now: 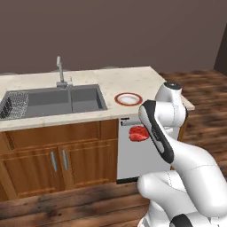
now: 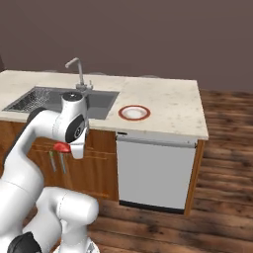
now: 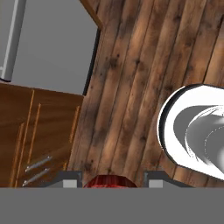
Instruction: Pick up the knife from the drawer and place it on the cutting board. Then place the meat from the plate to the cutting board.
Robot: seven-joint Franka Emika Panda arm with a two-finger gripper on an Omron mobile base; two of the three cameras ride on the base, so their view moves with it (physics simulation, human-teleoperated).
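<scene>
The gripper (image 3: 109,183) is clamped on the meat (image 1: 138,133), carrying it out in front of the counter, at about counter height. Behind it the plate (image 1: 128,99) sits bare on the counter (image 2: 173,101). Judging by that, the meat is lifted and setting it on the cutting board remains.

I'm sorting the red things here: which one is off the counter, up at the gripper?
The meat, a red chunk between the gripper's fingers, in front of the cabinets. The plate, red only at its rim, lies on the counter.
</scene>
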